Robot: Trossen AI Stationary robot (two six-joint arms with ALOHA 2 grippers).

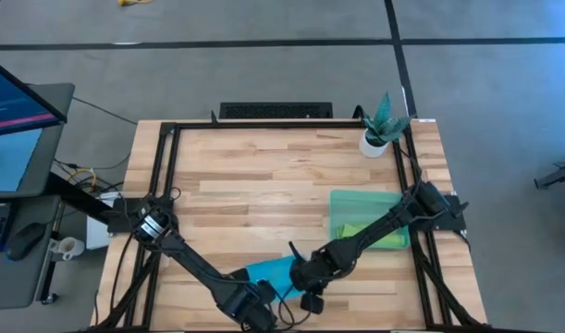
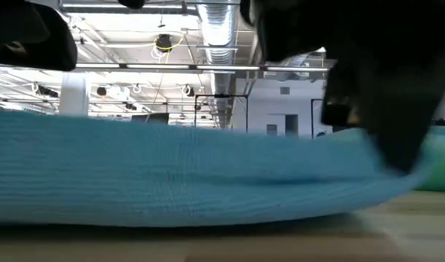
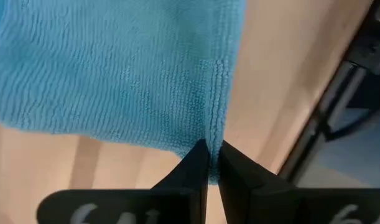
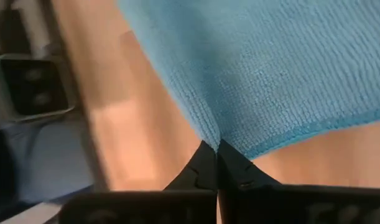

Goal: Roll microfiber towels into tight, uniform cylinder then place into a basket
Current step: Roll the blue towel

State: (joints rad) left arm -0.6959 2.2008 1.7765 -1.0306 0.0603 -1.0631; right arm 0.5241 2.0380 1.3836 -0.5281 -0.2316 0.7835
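The turquoise blue towel (image 1: 268, 274) lies on the wooden table (image 1: 264, 166), close to its near edge and between the two grippers. Most of it is hidden under the arms in the high view. The left gripper (image 3: 209, 163) is at the near edge of the table, down low by the towel. Its two dark fingers (image 3: 190, 171) are pressed almost together, and they pinch the stitched hem of the blue towel right at a corner. The right gripper (image 4: 216, 155) is just beside the left one, on the other side of the blue towel. Its fingers (image 4: 199, 168) are tight together too, and they nip the edge of the same towel at another corner. In the low view the blue towel (image 2: 171, 175) fills most of the picture as one wide, soft band lying on the wood, and a dark gripper comes down on its right end. The green basket (image 1: 370, 217) sits farther back on the right side of the table, under the right arm. The lime green towel (image 1: 379, 236) lies inside it. A small white plant pot (image 1: 374, 143) with a leafy plant stands near the far right corner of the table, well apart from the blue towel.
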